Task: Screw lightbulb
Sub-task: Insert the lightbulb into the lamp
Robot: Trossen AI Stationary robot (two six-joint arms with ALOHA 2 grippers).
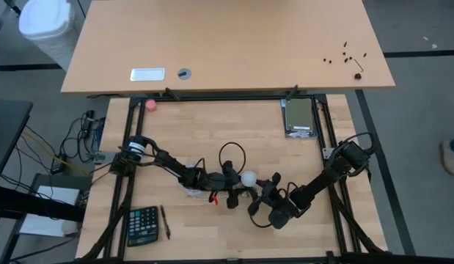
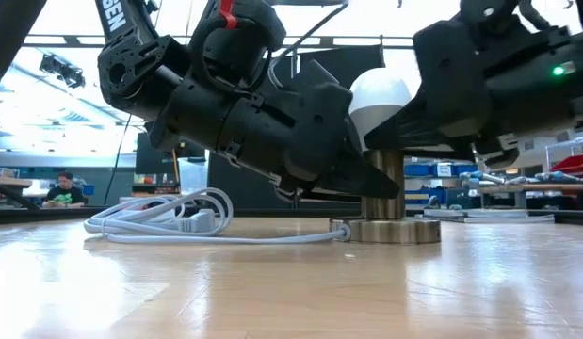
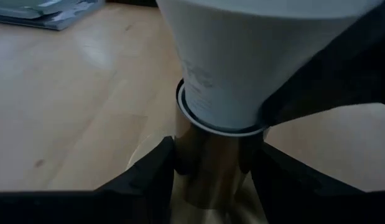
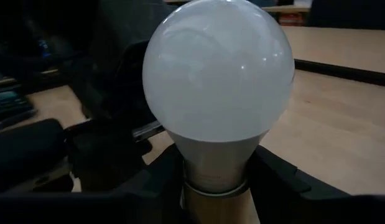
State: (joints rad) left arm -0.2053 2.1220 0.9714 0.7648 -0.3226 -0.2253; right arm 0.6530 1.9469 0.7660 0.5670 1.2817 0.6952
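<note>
Here, smooth white lightbulb atop brass socket stem, pinched by left gripper; right gripper clasping bulb's neck; white cord coiled beside.

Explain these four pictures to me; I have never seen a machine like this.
Two dark robot arms work at a wooden table. One picture looks straight down, one looks level across the tabletop, and two come from cameras on the wrists. In the middle a white lightbulb stands upright in a brass lamp holder with a white cord. The left hand grips the brass holder below the bulb; the right hand clasps the bulb's neck. A calculator and a pen lie near the table's edge.
</note>
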